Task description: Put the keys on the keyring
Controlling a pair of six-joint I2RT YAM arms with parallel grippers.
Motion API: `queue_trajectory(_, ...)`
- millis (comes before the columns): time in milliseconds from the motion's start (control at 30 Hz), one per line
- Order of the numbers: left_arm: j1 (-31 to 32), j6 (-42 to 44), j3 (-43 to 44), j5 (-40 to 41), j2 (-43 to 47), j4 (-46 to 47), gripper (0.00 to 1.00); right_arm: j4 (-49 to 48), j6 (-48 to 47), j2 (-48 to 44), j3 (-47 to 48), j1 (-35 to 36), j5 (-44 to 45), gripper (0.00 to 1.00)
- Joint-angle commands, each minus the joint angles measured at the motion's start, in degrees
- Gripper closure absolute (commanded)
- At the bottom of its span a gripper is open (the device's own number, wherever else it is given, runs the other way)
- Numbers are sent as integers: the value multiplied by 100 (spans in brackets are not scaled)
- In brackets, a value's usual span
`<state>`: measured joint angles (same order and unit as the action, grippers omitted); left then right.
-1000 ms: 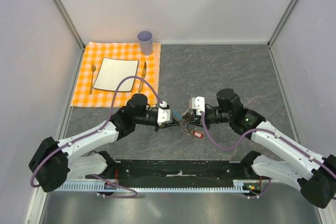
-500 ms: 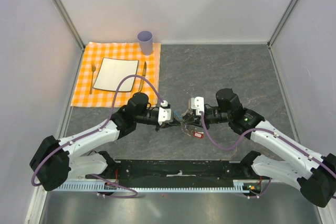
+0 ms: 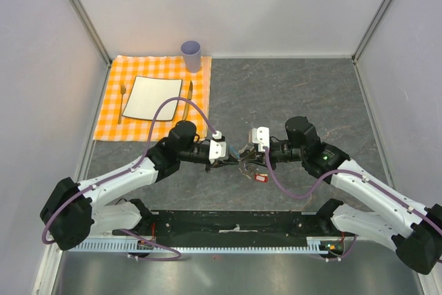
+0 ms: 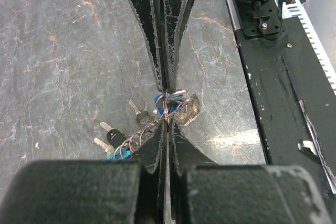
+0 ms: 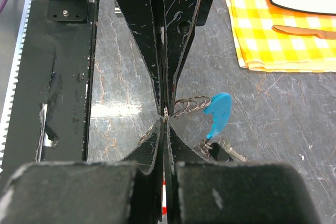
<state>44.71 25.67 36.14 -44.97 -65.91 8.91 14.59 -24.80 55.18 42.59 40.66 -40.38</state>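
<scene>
My two grippers meet tip to tip low over the middle of the table. The left gripper (image 3: pixel 233 156) (image 4: pixel 168 124) is shut on the silver chain of the keyring (image 4: pixel 137 139) (image 5: pixel 190 103). The keyring's cyan clasp (image 5: pixel 219 112) hangs beside it. The right gripper (image 3: pixel 247 154) (image 5: pixel 165 116) is shut on the same chain. Keys hang under the chain. A red-tagged key (image 3: pixel 261 177) hangs just below the right gripper.
An orange checked placemat (image 3: pixel 110 112) at the back left carries a white plate (image 3: pixel 152 97), a fork (image 3: pixel 122 101) and a knife (image 3: pixel 187 99). A purple cup (image 3: pixel 191 55) stands behind it. The black base rail (image 3: pixel 235 224) runs along the near edge.
The left gripper has edged slightly right, toward the right gripper. Both stay shut, and the red-tagged key has not moved.
</scene>
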Motion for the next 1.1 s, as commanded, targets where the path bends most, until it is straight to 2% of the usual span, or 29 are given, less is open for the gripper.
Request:
queue_trajectory(0, -6, 61, 253, 6, -27, 32, 98, -70, -96, -86, 250, 12, 39, 100)
queue_trajectory(400, -15, 34, 253, 252, -80, 23, 98, -70, -104, -104, 232, 12, 118, 100)
queue_trajectory(1067, -6, 35, 280, 164, -115, -12, 98, -79, -122, -148, 241, 20, 233, 100)
